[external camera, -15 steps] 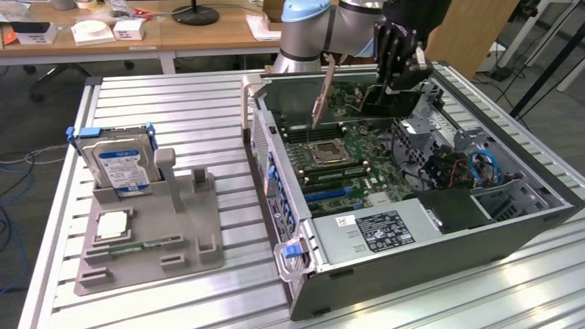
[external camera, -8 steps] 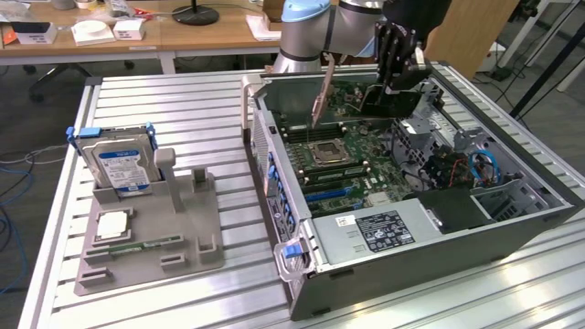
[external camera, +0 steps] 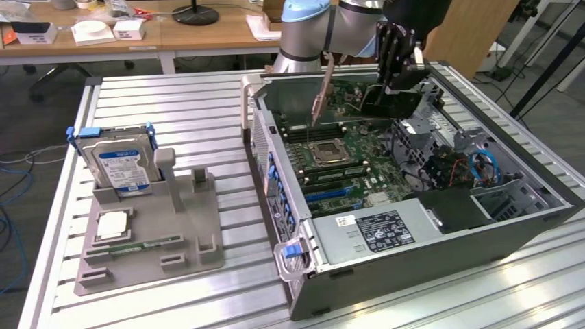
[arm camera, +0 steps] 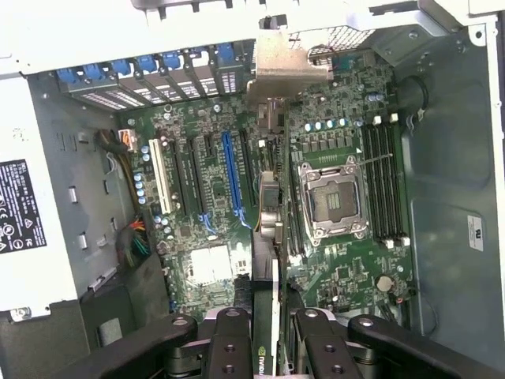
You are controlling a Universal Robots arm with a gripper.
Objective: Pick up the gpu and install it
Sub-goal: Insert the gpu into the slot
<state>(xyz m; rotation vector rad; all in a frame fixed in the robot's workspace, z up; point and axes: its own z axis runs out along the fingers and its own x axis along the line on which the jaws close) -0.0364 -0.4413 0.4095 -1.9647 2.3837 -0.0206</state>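
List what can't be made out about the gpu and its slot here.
- Slot under the gpu: wrist view, the edge-on card itself covers it.
- The tool's hold on the card: wrist view, partly cut off by the picture's edge.
- Card's height above the motherboard: exterior view, the tool and card block the gap.
- Power supply label: exterior view, print too small.

Case (external camera: 439, 253) lay open on top, so the drop to the motherboard (arm camera: 197, 181) was free, and the hand (external camera: 398, 86) gripping the gpu (external camera: 388, 104) hung there in open air. Case walls boxed every side; drive cage (external camera: 429, 130) and cables (external camera: 480, 168) crowded the exterior view's right end. Bare surface (external camera: 183, 103) beside the fixture (external camera: 183, 226) was clear.
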